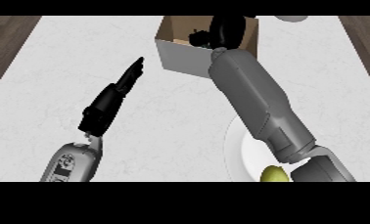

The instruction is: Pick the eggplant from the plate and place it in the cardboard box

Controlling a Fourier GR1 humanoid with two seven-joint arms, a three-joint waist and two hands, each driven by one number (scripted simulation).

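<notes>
The open cardboard box [175, 54] stands at the back middle of the white counter. My right forearm reaches up from the lower right, and my right hand [228, 30] is over the inside of the box. Its fingers [199, 37] curl down into the box around a dark shape that I take to be the eggplant; the hand hides most of it. The white plate [236, 149] lies at the lower right, partly under my right forearm. My left hand [114, 98] hovers at the left of the counter, open, with straight fingers pointing toward the box.
A yellow-green fruit [274, 174] lies on the plate near the lower edge. A white round object [290, 18] shows at the back right. Dark wood borders the counter at the far left [14, 37] and far right.
</notes>
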